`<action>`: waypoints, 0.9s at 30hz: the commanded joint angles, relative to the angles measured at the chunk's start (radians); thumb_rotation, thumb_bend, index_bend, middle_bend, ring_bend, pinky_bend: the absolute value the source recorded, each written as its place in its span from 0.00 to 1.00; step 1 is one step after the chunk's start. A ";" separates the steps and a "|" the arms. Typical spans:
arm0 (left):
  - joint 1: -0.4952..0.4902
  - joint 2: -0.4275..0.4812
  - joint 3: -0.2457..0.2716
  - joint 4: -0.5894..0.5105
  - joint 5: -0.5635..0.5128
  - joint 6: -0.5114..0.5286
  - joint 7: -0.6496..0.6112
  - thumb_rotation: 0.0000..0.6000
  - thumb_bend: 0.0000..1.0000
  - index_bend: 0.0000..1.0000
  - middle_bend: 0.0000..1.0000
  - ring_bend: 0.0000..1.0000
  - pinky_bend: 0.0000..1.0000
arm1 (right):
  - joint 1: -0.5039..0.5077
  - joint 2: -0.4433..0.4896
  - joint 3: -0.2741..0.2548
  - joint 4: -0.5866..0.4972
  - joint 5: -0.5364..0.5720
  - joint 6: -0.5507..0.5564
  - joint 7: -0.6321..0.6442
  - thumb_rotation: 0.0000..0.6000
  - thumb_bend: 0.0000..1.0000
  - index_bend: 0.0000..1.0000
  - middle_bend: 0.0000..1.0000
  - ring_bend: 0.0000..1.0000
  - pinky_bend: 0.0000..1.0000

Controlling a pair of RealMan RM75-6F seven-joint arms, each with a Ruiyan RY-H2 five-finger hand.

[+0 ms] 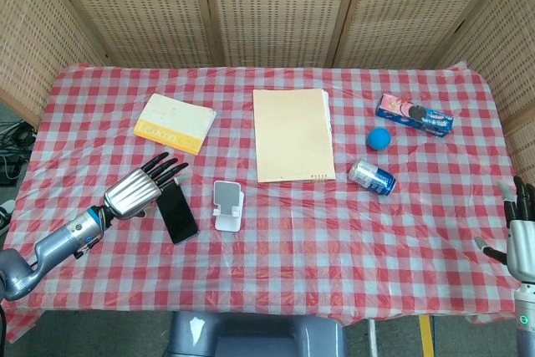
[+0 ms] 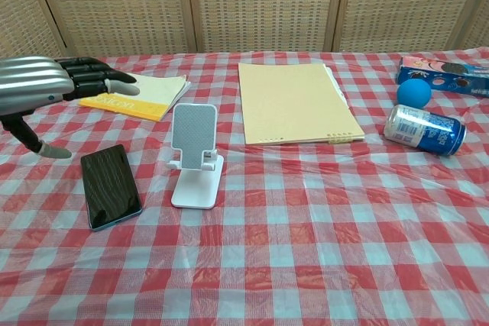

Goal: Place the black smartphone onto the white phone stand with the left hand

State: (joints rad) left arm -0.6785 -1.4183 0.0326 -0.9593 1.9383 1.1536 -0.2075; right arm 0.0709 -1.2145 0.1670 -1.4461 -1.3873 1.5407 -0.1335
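Note:
The black smartphone (image 1: 177, 213) (image 2: 111, 186) lies flat on the checked cloth, left of the white phone stand (image 1: 226, 205) (image 2: 194, 156), which stands upright and bare. My left hand (image 1: 146, 186) (image 2: 53, 85) hovers just left of and above the phone, palm down, fingers stretched out and apart, holding nothing. My right hand (image 1: 522, 238) shows only at the right edge of the head view, off the table's corner, fingers spread upward and holding nothing.
A yellow-banded book (image 1: 175, 123) (image 2: 136, 94) lies behind the phone. A tan folder (image 1: 292, 133) (image 2: 294, 102) sits mid-table. A blue ball (image 1: 379, 139), a drink can (image 1: 371, 177) (image 2: 424, 130) and a snack box (image 1: 414, 114) lie at the right.

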 commanded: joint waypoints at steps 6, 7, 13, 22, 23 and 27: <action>-0.054 -0.102 0.105 0.209 0.050 0.001 -0.125 1.00 0.26 0.04 0.00 0.06 0.03 | 0.006 -0.006 0.003 0.015 0.019 -0.021 -0.001 1.00 0.00 0.03 0.00 0.00 0.00; -0.055 -0.105 0.112 0.223 0.050 0.004 -0.133 1.00 0.26 0.05 0.00 0.06 0.03 | 0.007 -0.006 0.003 0.016 0.020 -0.024 0.000 1.00 0.00 0.03 0.00 0.00 0.00; -0.062 -0.138 0.140 0.286 0.036 0.008 -0.165 1.00 0.26 0.05 0.01 0.07 0.03 | 0.014 -0.012 0.004 0.024 0.028 -0.037 -0.004 1.00 0.00 0.03 0.00 0.00 0.00; -0.083 -0.198 0.165 0.364 0.012 0.001 -0.207 1.00 0.27 0.10 0.09 0.14 0.07 | 0.020 -0.017 0.004 0.025 0.036 -0.048 -0.015 1.00 0.00 0.03 0.00 0.00 0.00; -0.086 -0.201 0.169 0.369 0.012 0.000 -0.206 1.00 0.27 0.11 0.10 0.15 0.08 | 0.021 -0.017 0.004 0.025 0.037 -0.049 -0.016 1.00 0.00 0.03 0.00 0.00 0.00; -0.093 -0.208 0.181 0.379 0.010 -0.004 -0.205 1.00 0.27 0.13 0.13 0.17 0.08 | 0.021 -0.018 0.003 0.025 0.040 -0.051 -0.017 1.00 0.00 0.03 0.00 0.00 0.00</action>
State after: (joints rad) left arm -0.7705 -1.6254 0.2119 -0.5818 1.9488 1.1500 -0.4127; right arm 0.0917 -1.2324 0.1704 -1.4212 -1.3476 1.4894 -0.1508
